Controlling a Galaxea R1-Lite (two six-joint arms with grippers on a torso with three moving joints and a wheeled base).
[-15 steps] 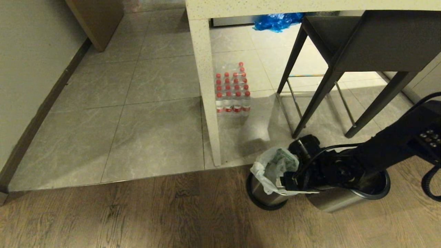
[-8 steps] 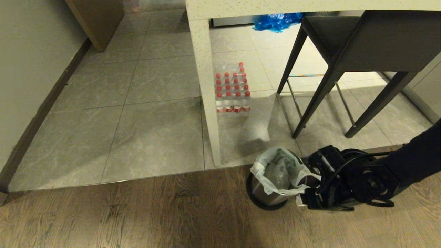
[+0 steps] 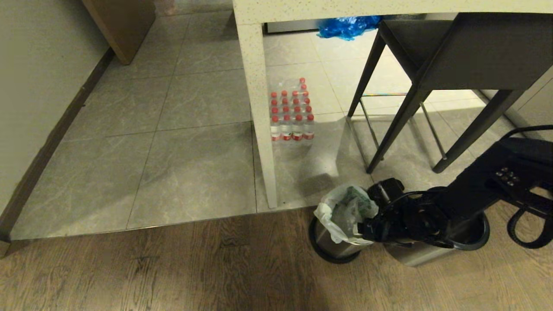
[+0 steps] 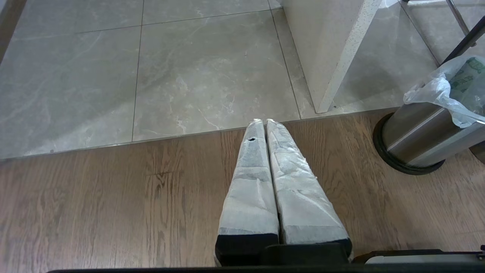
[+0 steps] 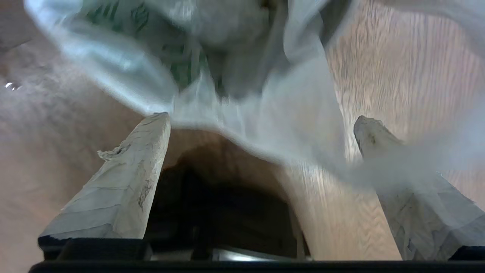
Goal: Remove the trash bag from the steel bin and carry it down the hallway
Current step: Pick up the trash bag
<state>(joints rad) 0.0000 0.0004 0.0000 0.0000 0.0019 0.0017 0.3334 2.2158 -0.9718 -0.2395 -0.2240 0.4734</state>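
Wrappers fill trash bag [image 3: 343, 211] lining steel bin [image 3: 330, 244].

The left hand [image 4: 265, 122] hangs over the wooden floor [image 4: 94, 212], its two taped fingers [image 4: 250, 182] pressed together. Ahead lie grey floor tiles [image 4: 189, 68] and the pale counter leg [image 4: 326, 49]. Off to one side stands the steel bin [image 4: 420, 136], with the trash bag [image 4: 439, 91] draped over its rim.
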